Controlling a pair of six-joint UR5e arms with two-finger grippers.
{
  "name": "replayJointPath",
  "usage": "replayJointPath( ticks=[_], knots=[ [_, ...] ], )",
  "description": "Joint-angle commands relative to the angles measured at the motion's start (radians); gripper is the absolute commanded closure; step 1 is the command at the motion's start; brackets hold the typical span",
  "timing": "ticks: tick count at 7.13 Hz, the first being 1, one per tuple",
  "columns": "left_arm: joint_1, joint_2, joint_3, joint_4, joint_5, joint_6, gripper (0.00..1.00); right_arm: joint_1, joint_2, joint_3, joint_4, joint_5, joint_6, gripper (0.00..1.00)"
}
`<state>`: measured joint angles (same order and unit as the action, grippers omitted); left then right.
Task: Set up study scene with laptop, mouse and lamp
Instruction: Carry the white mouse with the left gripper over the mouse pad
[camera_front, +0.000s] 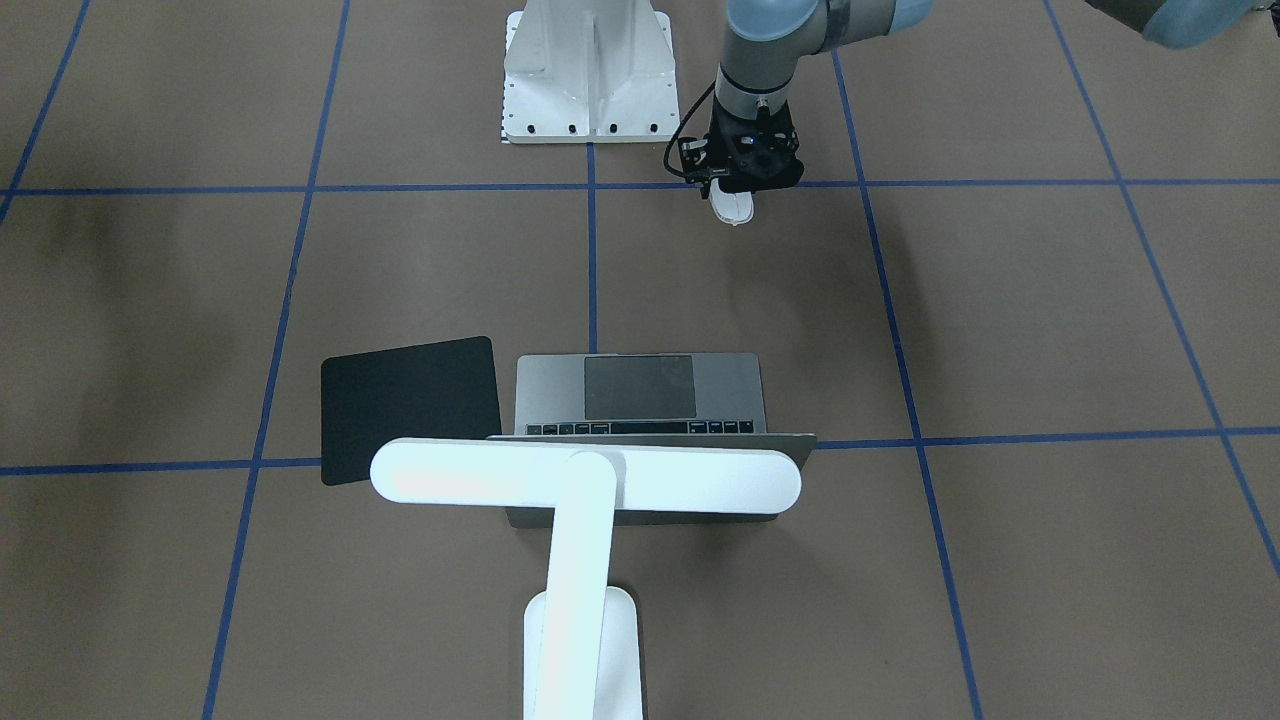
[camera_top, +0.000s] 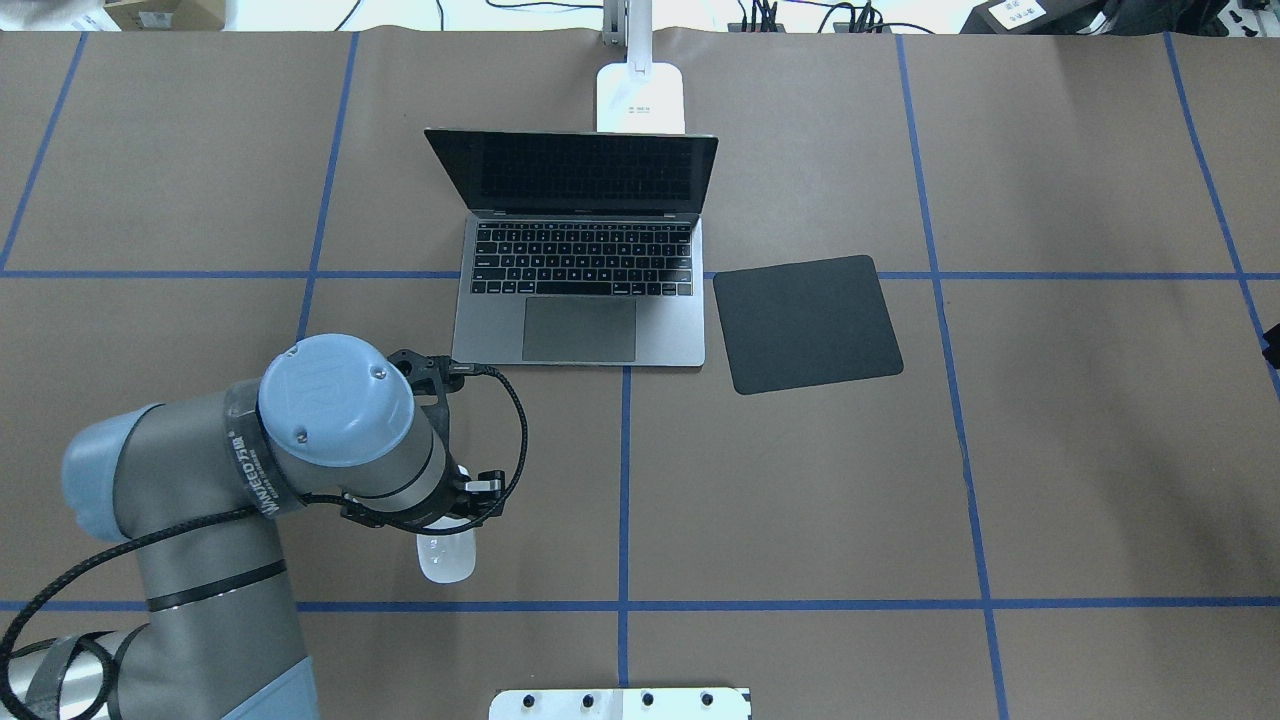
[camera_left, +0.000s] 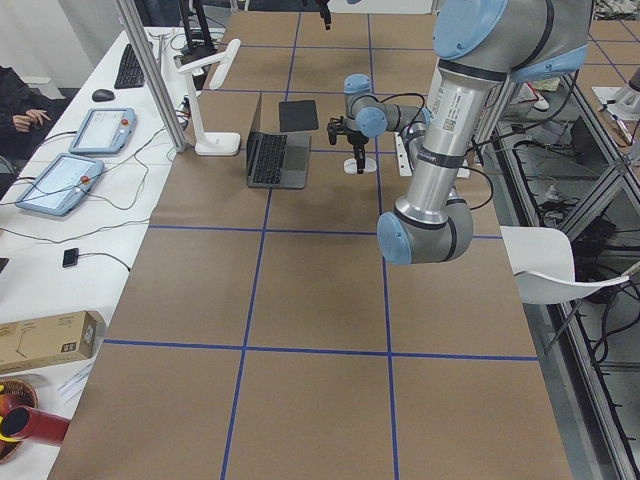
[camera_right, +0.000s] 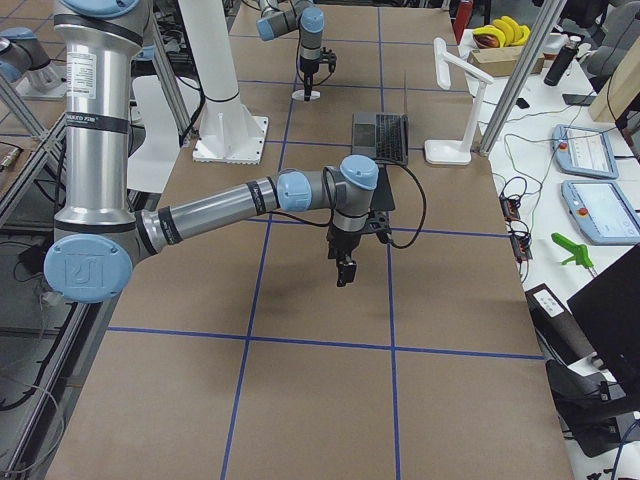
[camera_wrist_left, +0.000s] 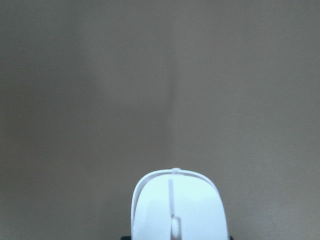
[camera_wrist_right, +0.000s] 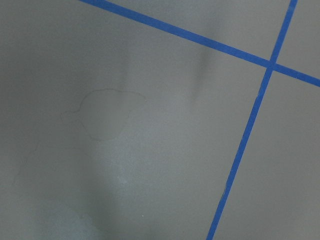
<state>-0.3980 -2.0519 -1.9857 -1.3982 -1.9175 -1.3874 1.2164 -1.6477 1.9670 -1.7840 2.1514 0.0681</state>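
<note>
Lower left in the overhead view, the left gripper (camera_top: 442, 510) stands directly over the mouse (camera_top: 447, 560), which points lengthwise up-frame; its jaws hold it.

We see a table (camera_top: 800, 480) covered in brown paper and marked into squares by blue tape lines (camera_top: 624, 480). On it stands the open laptop (camera_top: 580, 320), with a thin black square pad (camera_top: 808, 323) just beside it and the lamp (camera_top: 641, 98) base behind the screen. A white bolted pedestal (camera_front: 588, 75) stands at the robot's edge. The mouse (camera_top: 446, 560) is nearby; it does not touch the paper.
</note>
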Motion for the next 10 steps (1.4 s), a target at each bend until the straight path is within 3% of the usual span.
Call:
replayJointPath(
  ticks=[1,3,5,10],
  knots=[
    [-0.001,-0.114,0.071,-0.004,0.002,-0.071,0.48,0.0,-0.004,0.0,0.0,0.016,0.003,0.0],
    [-0.021,-0.226,0.163,-0.013,0.005,-0.098,0.48,0.0,-0.011,0.001,0.002,0.019,0.002,0.0],
    [-0.045,-0.309,0.275,-0.102,0.008,-0.163,0.48,0.0,-0.006,0.0,0.002,0.021,0.003,0.0],
    [-0.047,-0.566,0.577,-0.245,0.118,-0.257,0.48,0.0,-0.009,-0.019,0.003,0.039,-0.001,0.0]
  ],
)
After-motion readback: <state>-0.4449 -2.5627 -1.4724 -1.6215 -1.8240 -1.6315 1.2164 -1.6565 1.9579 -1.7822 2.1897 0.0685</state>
